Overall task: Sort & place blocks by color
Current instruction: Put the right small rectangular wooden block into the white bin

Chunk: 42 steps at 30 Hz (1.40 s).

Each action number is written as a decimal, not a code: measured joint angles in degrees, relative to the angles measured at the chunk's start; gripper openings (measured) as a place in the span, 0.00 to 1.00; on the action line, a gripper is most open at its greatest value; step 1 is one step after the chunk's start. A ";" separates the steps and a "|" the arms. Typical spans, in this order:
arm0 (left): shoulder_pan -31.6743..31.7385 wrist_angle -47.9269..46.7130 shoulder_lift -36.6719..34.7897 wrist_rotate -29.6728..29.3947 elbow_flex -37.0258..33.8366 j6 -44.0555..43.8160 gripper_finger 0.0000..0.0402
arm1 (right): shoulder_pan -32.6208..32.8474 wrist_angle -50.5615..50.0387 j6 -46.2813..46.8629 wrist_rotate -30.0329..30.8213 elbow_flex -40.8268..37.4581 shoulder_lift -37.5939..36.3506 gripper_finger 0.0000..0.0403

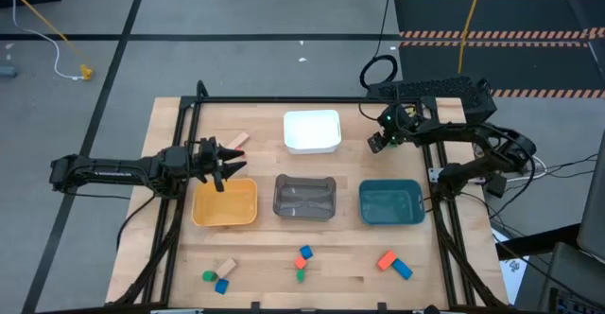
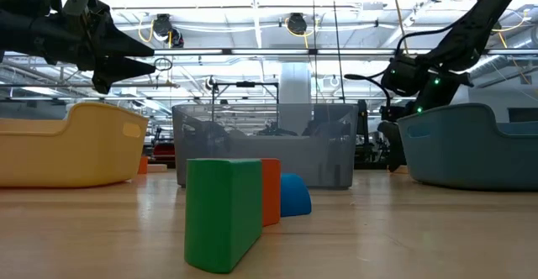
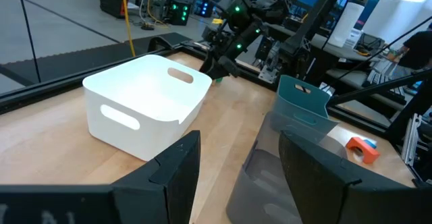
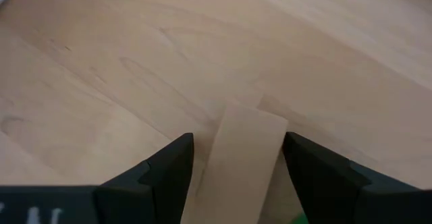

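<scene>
My right gripper [image 1: 377, 141] is low over the table's far right, beside the white tray [image 1: 312, 131]. It is open, and its fingers point steeply down on either side of a tan block [image 4: 244, 163] lying on the wood. A sliver of green [image 4: 297, 218] shows by one finger. My left gripper [image 1: 223, 168] hovers open and level over the far rim of the yellow tray [image 1: 225, 204], holding nothing. Loose blocks lie along the near edge: green [image 1: 208, 276], blue [image 1: 222, 286], tan [image 1: 227, 266], orange [image 1: 386, 260] and others. My right gripper's fingers [image 4: 169, 166] stand close on both long sides of the tan block, lying along it and coming from above. I cannot tell whether either finger touches it. The block's near end is hidden below the frame.
The grey tray [image 1: 304, 199] and the teal tray [image 1: 390, 203] sit in a row with the yellow one across the table's middle. A tan and a reddish block [image 1: 236, 143] lie at the far left. A black frame rail [image 1: 312, 99] borders the table's far edge.
</scene>
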 joint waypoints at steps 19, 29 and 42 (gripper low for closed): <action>0.00 0.00 -0.02 0.01 0.00 0.00 0.50 | 0.08 4.20 0.43 -0.57 -0.04 -3.62 0.28; -0.01 0.00 0.00 0.01 -0.02 0.00 0.50 | 5.68 33.25 7.31 -17.87 -0.02 -8.79 0.28; 0.00 0.00 -0.02 0.02 0.00 -0.02 0.50 | 20.99 54.83 -0.66 -11.54 0.00 -0.97 0.28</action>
